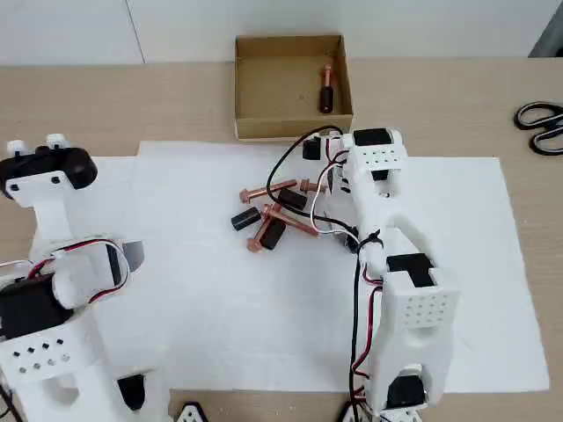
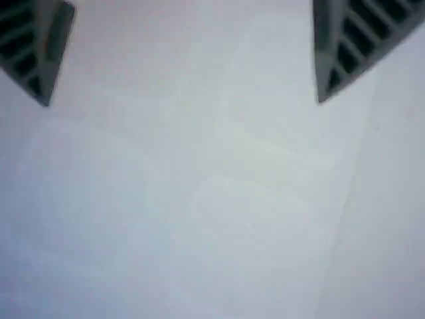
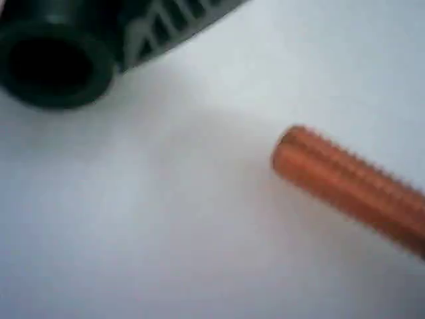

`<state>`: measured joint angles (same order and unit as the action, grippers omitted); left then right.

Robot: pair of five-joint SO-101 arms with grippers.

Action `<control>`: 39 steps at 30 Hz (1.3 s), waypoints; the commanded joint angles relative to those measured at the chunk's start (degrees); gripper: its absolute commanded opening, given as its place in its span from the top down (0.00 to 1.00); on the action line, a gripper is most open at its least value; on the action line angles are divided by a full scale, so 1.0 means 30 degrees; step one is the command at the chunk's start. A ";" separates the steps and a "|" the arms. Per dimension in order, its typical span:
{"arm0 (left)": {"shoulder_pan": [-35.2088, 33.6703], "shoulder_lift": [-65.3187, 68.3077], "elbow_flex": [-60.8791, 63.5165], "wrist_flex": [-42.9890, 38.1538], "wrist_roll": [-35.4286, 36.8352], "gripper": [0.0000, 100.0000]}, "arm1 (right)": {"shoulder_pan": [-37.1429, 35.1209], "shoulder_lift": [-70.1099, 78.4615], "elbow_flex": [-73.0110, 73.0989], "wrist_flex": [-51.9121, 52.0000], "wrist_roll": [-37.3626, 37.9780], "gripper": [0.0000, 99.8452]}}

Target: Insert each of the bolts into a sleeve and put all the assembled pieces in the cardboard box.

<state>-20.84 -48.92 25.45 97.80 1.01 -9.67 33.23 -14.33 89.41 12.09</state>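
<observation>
The cardboard box [image 1: 255,123] at the back of the table holds one copper bolt seated in a black sleeve [image 1: 326,90]. Several loose copper bolts [image 1: 283,219] and black sleeves [image 1: 245,219] lie tangled mid-sheet. My right gripper [image 1: 317,156] hangs low just in front of the box, shut on a black sleeve [image 3: 53,63] whose bore faces the camera, pressed against a ribbed finger [image 3: 172,26]. The threaded end of a bolt [image 3: 345,186] lies on the sheet close by. At the left edge of the sheet my left gripper [image 2: 182,100] is open over bare sheet.
A white foam sheet [image 1: 220,308] covers the middle of the wooden table. Scissors [image 1: 541,123] lie at the far right edge. The right arm's cables [image 1: 303,211] trail over the pile of parts.
</observation>
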 commanded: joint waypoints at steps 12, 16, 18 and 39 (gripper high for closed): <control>0.0088 -0.0205 -0.0103 -0.0381 0.0176 0.76 | 0.0249 0.0425 -0.0029 -0.0806 0.0322 0.99; 0.0117 -0.0205 -0.0103 -0.0381 0.0176 0.76 | 0.0308 0.0161 -0.0088 -0.0366 0.0440 1.00; 0.0147 -0.0088 -0.0190 -0.0381 0.0176 0.76 | 0.0542 -0.0835 -0.0117 0.0161 0.0440 1.00; 0.7473 1.5385 -1.2000 0.0850 0.4249 0.76 | 0.2945 -0.9128 -0.0264 0.2242 0.0440 1.00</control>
<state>-6.59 -8.75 -5.14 99.38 11.65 -1.76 9.58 -14.15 95.82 12.88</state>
